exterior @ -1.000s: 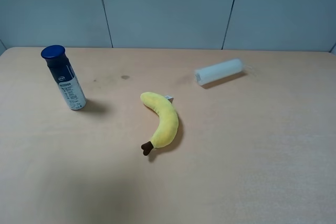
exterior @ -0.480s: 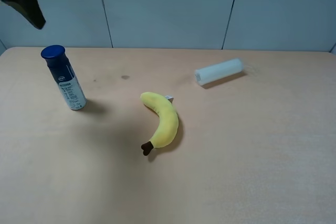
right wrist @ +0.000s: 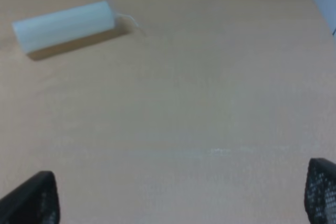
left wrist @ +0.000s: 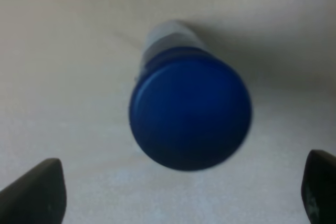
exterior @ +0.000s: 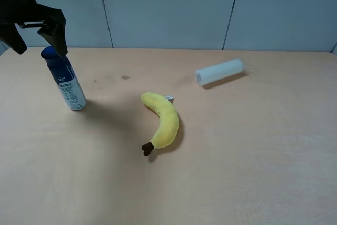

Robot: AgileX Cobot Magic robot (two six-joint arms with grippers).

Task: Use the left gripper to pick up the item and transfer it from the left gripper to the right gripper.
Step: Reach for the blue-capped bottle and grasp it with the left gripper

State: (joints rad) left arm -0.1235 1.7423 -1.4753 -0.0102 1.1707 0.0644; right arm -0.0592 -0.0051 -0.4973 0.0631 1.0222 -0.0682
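The item [exterior: 67,82], a slim can with a dark blue cap and a white printed body, stands upright at the table's far left. My left gripper [exterior: 41,50] hangs open just above its cap, one finger on either side and slightly to the left of it. In the left wrist view the blue cap of the item [left wrist: 190,114] fills the centre, between the spread fingertips of the left gripper [left wrist: 177,196], which do not touch it. The right gripper [right wrist: 175,199] shows only in its own wrist view, open over bare table with nothing between its fingers.
A yellow plush banana [exterior: 163,122] lies at the table's middle. A plain white tube [exterior: 220,71] lies on its side at the back right and also shows as the white tube [right wrist: 65,24] in the right wrist view. A grey panelled wall stands behind the table.
The left gripper has come into the exterior view from the upper left and dropped down over the can's cap. The can, banana and tube have not moved.
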